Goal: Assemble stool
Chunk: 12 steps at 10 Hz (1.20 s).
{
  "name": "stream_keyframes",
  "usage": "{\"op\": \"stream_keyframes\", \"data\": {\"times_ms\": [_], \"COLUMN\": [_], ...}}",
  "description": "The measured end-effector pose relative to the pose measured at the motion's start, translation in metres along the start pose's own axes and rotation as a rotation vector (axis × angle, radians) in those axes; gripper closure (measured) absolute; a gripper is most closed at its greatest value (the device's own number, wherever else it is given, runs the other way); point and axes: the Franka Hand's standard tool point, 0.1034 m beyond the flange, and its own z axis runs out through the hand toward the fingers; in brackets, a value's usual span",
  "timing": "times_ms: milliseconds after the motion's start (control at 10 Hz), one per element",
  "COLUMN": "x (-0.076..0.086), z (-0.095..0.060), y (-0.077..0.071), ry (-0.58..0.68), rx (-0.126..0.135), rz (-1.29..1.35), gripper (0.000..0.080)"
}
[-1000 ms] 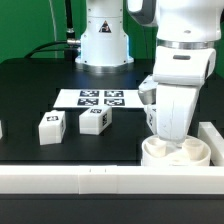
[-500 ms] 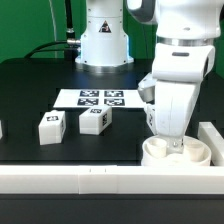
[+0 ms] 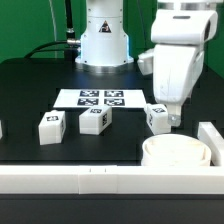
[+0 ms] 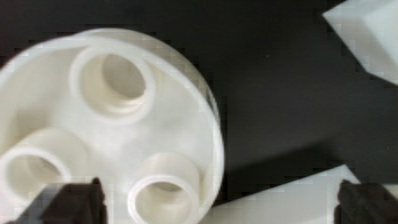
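- Viewing the wrist camera, I see the hand point(image 4: 215, 200) open wide, gripping nothing.
- The hand hovers over the seat point(image 4: 107, 120), sockets facing up.
- A leg point(image 3: 157, 117) stands nearby.

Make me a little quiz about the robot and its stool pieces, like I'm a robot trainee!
1. True or false: the claw is shut.
2. Which thing does the claw hang above? A the seat; B the marker board; C a leg.
3. Fill in: the wrist view shows ___ round holes in the seat.

Key: 1 false, it is open; 2 A; 3 three.
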Motion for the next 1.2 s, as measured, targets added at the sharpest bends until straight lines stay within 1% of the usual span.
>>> {"op": "stream_keyframes", "data": {"times_ms": [100,200,300,400,500,600,900,1000,1100,1200], "x": [-0.007,-0.011,-0.016,-0.02,-0.02,-0.02,-0.019,-0.024,-0.031,-0.03], "z": [-0.008,-0.012,-0.015,-0.012,-0.011,-0.012,-0.011,-0.005,0.001,0.004], "y": [-0.001,-0.006,-0.018,-0.024,-0.025,-0.024,-0.026,-0.031,-0.04,-0.044], "ry": [-0.003,-0.001,0.002,0.013,0.01,0.01,0.015,0.028,0.018,0.019], "rx": [-0.007,-0.014,-0.017,-0.025,-0.021,-0.021,-0.017,-0.008,0.01,0.012], "rz": [0.008,0.069,0.117,0.112,0.127,0.126,0.274,0.437,0.559,0.63], "gripper": [0.015,0.015,0.015,0.015,0.015,0.015,0.015,0.015,0.015,0.015]}}
